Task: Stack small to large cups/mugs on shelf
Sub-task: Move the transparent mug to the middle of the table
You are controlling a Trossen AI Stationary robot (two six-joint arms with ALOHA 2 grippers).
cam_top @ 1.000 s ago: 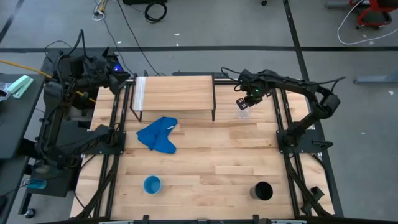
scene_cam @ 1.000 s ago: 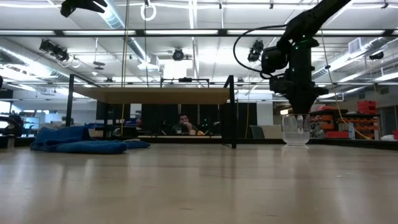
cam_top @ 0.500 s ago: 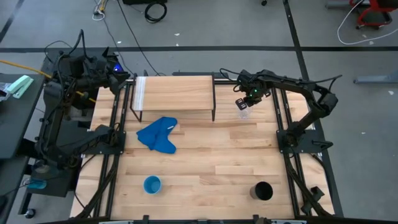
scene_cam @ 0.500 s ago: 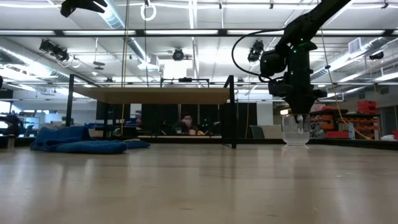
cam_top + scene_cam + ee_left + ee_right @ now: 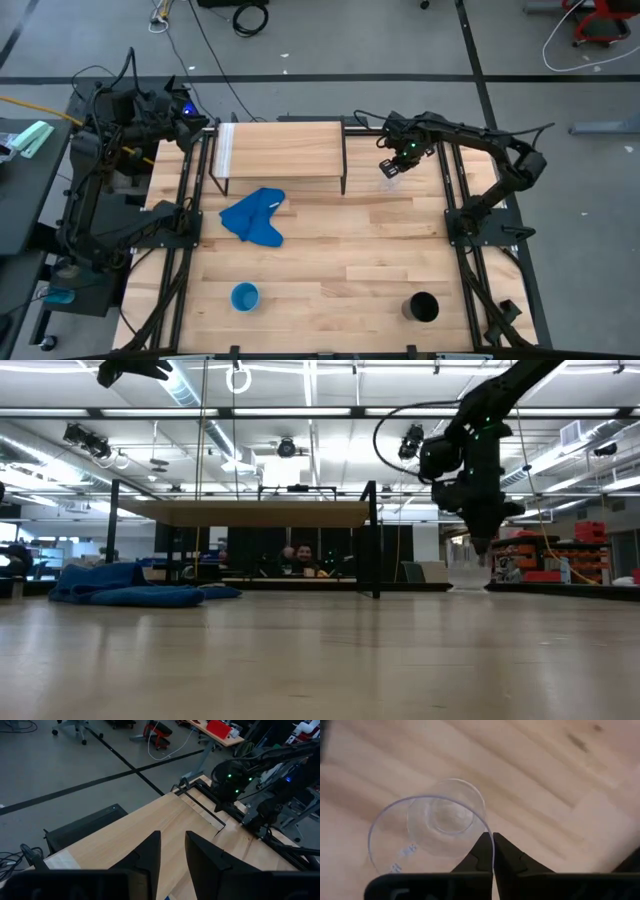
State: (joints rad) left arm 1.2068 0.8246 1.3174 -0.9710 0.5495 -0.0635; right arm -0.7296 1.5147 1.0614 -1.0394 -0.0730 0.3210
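While right tool (image 5: 493,851) pinches clear cup (image 5: 427,832) rim, seemingly lifted, arm reaching beside shelf (image 5: 280,148).

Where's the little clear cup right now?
The clear cup is pinched by its rim in the right gripper, at the table's far right, just right of the shelf.

Grey concrete floor (image 5: 330,45) w/ dark seam lines and loose cables (image 5: 250,14) round the wood plank surface (image 5: 330,260); a red chair base (image 5: 600,22) sits at far right, a dark side bench (image 5: 18,190) on the left. Low view: open ceiling w/ strip lights (image 5: 310,400), ducts, beams. Beyond the surface a person (image 5: 303,558) sits at a desk, shelving w/ red and orange items (image 5: 590,555) to the right.
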